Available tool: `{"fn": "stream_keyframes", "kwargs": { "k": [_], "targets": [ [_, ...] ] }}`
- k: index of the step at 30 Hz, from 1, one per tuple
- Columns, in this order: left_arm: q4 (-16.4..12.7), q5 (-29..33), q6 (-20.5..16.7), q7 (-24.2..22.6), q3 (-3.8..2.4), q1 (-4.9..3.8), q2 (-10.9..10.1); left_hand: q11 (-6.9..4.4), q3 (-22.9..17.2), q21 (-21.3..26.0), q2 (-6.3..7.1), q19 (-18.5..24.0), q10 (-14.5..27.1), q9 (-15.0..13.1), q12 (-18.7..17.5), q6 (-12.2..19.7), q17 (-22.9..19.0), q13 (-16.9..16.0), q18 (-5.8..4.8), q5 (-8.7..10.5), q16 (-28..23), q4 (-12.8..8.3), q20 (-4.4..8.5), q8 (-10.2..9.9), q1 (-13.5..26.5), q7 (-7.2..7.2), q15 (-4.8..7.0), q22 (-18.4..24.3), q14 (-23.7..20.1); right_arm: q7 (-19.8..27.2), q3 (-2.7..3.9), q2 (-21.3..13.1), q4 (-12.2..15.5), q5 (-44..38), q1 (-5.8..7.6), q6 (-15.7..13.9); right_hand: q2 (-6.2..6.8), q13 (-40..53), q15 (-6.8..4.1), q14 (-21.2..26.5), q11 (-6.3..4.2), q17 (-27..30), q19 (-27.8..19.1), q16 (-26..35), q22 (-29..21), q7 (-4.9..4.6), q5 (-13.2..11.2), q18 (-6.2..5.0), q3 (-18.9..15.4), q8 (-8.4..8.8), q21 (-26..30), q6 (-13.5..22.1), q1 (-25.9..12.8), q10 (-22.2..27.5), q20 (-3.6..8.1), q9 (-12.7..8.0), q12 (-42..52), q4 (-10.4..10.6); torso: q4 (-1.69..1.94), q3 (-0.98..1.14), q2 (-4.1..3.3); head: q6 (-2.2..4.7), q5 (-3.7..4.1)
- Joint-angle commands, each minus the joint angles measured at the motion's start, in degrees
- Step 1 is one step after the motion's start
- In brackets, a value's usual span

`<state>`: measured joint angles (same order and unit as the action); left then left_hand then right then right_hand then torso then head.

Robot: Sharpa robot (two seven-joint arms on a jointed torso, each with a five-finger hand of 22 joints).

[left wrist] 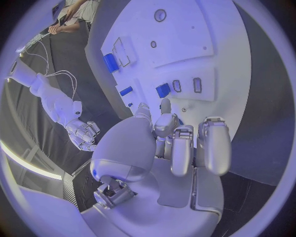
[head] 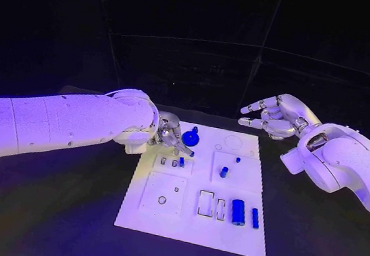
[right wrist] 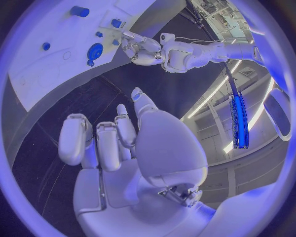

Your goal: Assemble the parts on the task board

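The white task board [head: 190, 225] lies in the middle of the black table. My left hand [head: 166, 135] hovers over its far left corner with bent fingers and holds nothing; the fingertips [left wrist: 165, 106] stand just short of a small blue part [left wrist: 163, 90] set beside two empty slots [left wrist: 197, 85]. A round blue part [head: 190, 139] lies right of that hand, also seen as the round blue part [right wrist: 94, 52]. A blue cylinder [head: 238, 212] and a blue bar [head: 256, 218] lie near the right edge. My right hand [head: 278, 117] hangs above the table beyond the board's far right corner, fingers apart and empty.
A small blue peg [head: 223, 172] and a blue dot [head: 238, 159] sit in the board's right half. Empty rectangular recesses [head: 205, 201] and a round hole [head: 162, 199] lie in the near half. The black table [head: 46, 211] spreads around the board.
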<state>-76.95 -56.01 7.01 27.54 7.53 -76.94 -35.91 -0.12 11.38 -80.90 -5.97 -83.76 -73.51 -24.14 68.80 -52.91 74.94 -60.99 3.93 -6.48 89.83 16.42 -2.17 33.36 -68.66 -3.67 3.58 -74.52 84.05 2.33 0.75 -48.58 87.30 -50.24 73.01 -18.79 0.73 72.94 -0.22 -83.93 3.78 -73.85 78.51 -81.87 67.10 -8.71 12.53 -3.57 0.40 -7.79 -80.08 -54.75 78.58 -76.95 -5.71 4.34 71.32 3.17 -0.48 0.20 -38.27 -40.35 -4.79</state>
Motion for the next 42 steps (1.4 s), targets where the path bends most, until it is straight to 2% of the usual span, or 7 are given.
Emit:
{"fn": "stream_keyframes", "kwargs": {
  "k": [1, 5, 17, 25, 42],
  "targets": [
    [1.0, -4.1, 2.7, 2.6, 0.05, -0.24, 1.0, -0.25, 0.4, -0.5, -0.12, -1.8, -0.4, -0.3, 0.4, 0.5, 15.1, -0.2, -1.05, 0.34, 0.2, 0.1, 0.05, 0.4, 0.6, -0.12, 0.47, -0.3, 6.0, -0.8, 0.04, 0.2, -0.1, -1.4, 0.14, 0.8, 0.07, -0.1, -0.43, -2.3, -0.06, 0.0, -0.3, 0.4, 0.0, -0.04, 0.4, -1.08, -0.2, -0.21, 0.3, 0.3, 0.3, 0.5, 0.03, -0.1, -0.2, 0.0, 0.06, 0.0, -0.01, -0.19, 0.06],
    [1.6, -4.3, 2.8, 2.8, 0.11, -0.32, 2.0, -0.37, 1.0, -0.7, -0.24, -1.9, -0.8, -1.2, 1.1, 0.6, 15.1, -0.9, -1.13, 0.57, 0.2, 0.2, 0.12, 1.3, 1.1, 0.04, 0.56, -0.8, 6.0, -1.0, 0.04, 0.5, -0.2, -1.6, 0.14, 0.9, 0.08, -0.1, -0.43, -2.3, -0.06, 0.2, -0.4, 0.5, -0.2, -0.05, 0.5, -1.11, -0.4, -0.24, 0.4, 0.4, 0.3, 0.5, 0.04, -0.1, -0.3, 0.1, -0.04, -0.05, -0.09, -0.31, 0.16],
    [4.1, -4.5, 5.0, 3.1, 0.54, -0.33, 4.3, -0.45, 1.6, -1.0, -0.34, -2.0, -1.0, -2.0, 1.4, 0.9, 15.1, -1.4, -1.22, 0.85, 0.2, 0.2, 0.18, 2.0, 1.5, 0.14, 0.62, -1.4, 6.0, -1.4, 0.04, 1.0, -0.5, -1.7, 0.14, 1.0, 0.04, -0.2, -0.44, -2.3, -0.06, 0.3, -0.4, 0.6, -0.3, -0.05, 0.8, -1.13, -0.5, -0.3, 0.5, 0.5, 0.3, 0.5, 0.05, -0.1, -0.3, 0.1, 0.14, -0.12, -0.08, -0.81, 0.18],
    [4.9, -4.5, 6.4, 3.2, 0.77, -0.32, 4.7, -0.47, 1.6, -1.1, -0.4, -2.0, -1.0, -2.1, 1.5, 0.9, 15.1, -1.5, -1.23, 0.84, 0.2, 0.1, 0.2, 2.2, 1.4, 0.16, 0.63, -1.5, 6.0, -1.5, 0.04, 1.2, -0.5, -1.7, 0.14, 1.2, 0.01, -0.3, -0.44, -2.3, -0.06, 0.4, -0.5, 0.7, -0.6, -0.06, 1.0, -1.17, -0.6, -0.35, 0.6, 0.6, 0.3, 0.6, 0.06, -0.2, -0.4, 0.1, 0.03, -0.12, -0.08, -1.21, 0.1],
    [6.0, -3.9, 8.2, 3.3, 0.81, -0.21, 6.1, -0.54, 1.7, -1.4, -0.43, -2.2, -1.1, -2.6, 1.7, 1.0, 15.1, -1.8, -1.32, 0.85, 0.2, 0.0, 0.23, 2.6, 1.0, 0.24, 0.68, -2.0, 6.0, -1.6, 0.03, 1.6, -0.7, -1.8, 0.14, 1.5, 0.0, -0.3, -0.44, -2.3, -0.06, 0.4, -0.5, 0.7, -0.6, -0.06, 1.0, -1.18, -0.7, -0.37, 0.7, 0.7, 0.3, 0.6, 0.06, -0.2, -0.4, 0.2, 0.2, -0.16, -0.01, -1.82, 0.32]
  ]
}}
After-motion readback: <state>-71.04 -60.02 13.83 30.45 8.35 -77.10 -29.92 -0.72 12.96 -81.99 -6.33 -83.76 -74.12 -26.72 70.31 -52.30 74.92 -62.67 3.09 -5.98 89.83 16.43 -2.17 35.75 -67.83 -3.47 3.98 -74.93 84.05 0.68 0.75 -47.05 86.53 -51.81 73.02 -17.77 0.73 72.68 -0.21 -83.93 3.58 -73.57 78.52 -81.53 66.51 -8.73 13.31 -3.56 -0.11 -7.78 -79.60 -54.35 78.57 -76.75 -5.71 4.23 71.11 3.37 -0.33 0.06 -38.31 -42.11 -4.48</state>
